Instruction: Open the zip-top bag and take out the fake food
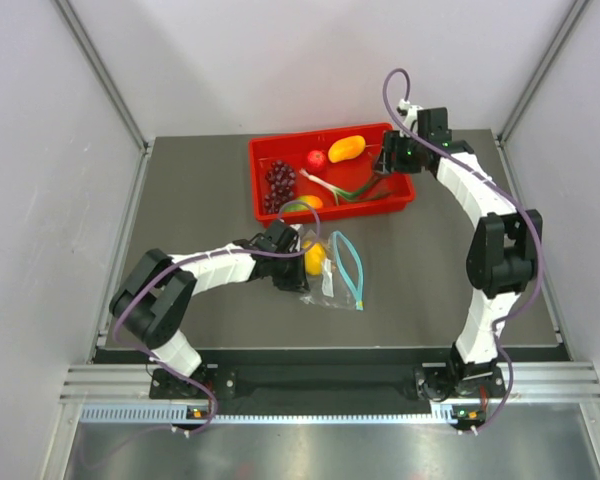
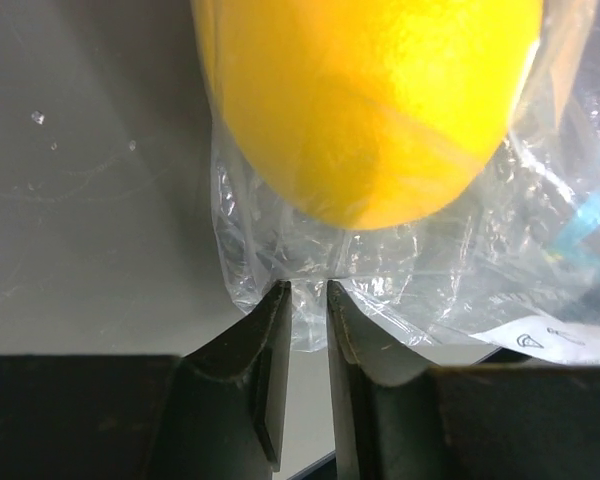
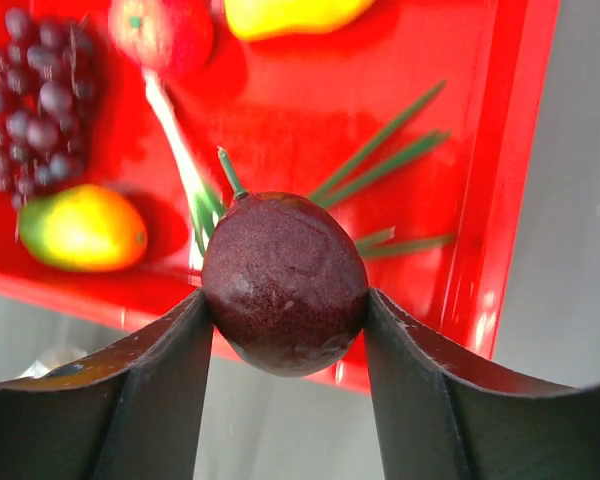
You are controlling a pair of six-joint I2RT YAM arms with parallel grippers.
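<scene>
1. The left gripper [image 2: 308, 295] is slightly open at the edge of the zip-top bag [image 1: 338, 285]. The bag lies on the table [image 1: 200, 200], just near of the red tray [image 1: 258, 190].
2. The lemon [image 2: 370, 100] sits inside the bag, at its left end.
3. The right gripper [image 3: 285, 312] is clamped on the dark maroon piece [image 3: 285, 265], at the tray's right end.

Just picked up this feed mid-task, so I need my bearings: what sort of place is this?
Probably a lab robot test cell: plain white panels enclose a grey table, with a red tray holding toy grapes.
</scene>
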